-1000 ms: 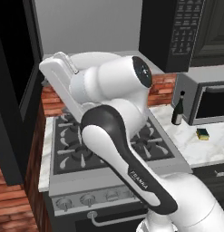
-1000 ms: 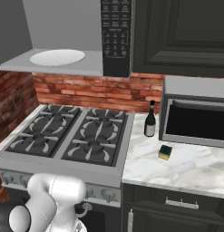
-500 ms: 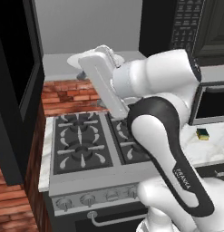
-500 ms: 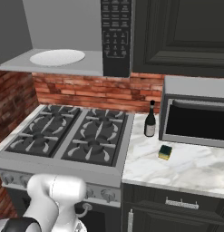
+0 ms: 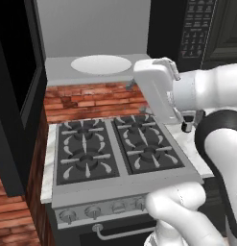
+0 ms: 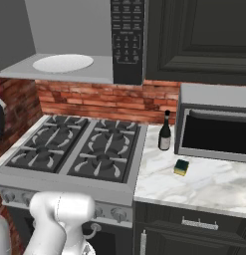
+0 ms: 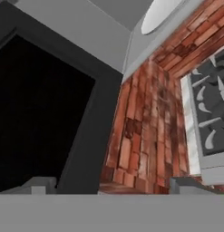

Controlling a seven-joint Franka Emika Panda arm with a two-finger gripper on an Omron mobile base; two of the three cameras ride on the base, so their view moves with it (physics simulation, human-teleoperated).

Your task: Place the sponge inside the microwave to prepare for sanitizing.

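A black four-burner stove [image 6: 77,152] is taken as the landmark. It is set into a white marble counter [image 6: 214,182], with a red brick wall [image 6: 94,102] behind it and dark cabinet fronts [image 6: 194,231] below the counter. Directly above the stove, the microwave [image 6: 127,40] is mounted; its door [image 5: 17,96] is seen swung wide, to the left of the stove, exposing the light grey cavity. Inside the cavity, a white round plate [image 6: 62,63] lies flat on the floor and carries nothing. The button panel is located at the right end of the appliance.

To the right of the stove, on the counter, a dark bottle [image 6: 165,132] stands upright just beside the stove edge. Further right, a silver-grey box [image 6: 216,124] with a dark window is placed against the wall. The sponge [image 6: 182,167] rests on the counter in front of that box, right of the bottle and apart from it.

The gripper [image 7: 113,183] is seen in the hand view with its fingertips [image 7: 38,185] spread wide; nothing is held between them. It faces the door and the brick wall left of the stove.
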